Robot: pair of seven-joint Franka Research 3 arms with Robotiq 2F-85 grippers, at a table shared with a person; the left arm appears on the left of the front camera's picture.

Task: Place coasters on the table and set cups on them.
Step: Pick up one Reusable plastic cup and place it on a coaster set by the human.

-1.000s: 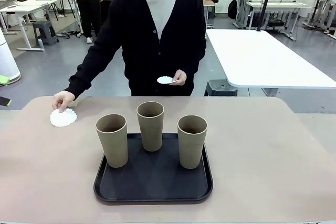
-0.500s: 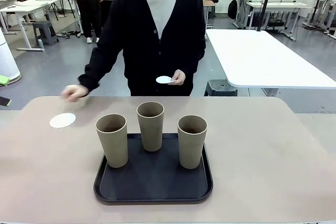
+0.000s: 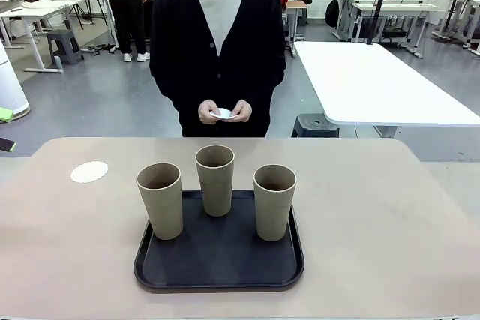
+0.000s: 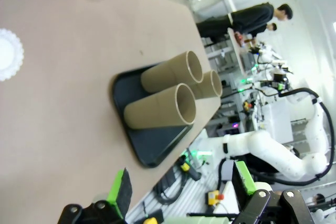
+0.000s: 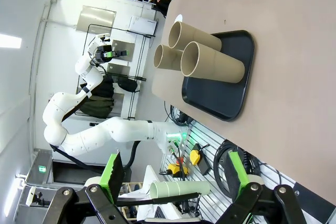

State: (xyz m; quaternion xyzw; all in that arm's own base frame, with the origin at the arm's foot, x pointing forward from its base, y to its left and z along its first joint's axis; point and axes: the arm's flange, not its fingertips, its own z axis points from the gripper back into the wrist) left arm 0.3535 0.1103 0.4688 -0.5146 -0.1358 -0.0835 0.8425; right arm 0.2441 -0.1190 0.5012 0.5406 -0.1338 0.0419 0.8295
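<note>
hands (image 3: 223, 112) regrouping at waist, leaving first coaster (image 3: 89, 171) on bench (image 3: 390, 215), peeling next one; left tool (image 4: 182, 186), right tool (image 5: 174, 174) hanging wide, empty; next: still holding coasters.

The light beige-tan desk (image 3: 375, 207) has rounded corners and carries two things directly. One white scalloped coaster (image 3: 89, 171) lies flat near its far left corner. A black tray (image 3: 217, 254) sits mid-desk, close to the near edge, well apart from the coaster.
</note>
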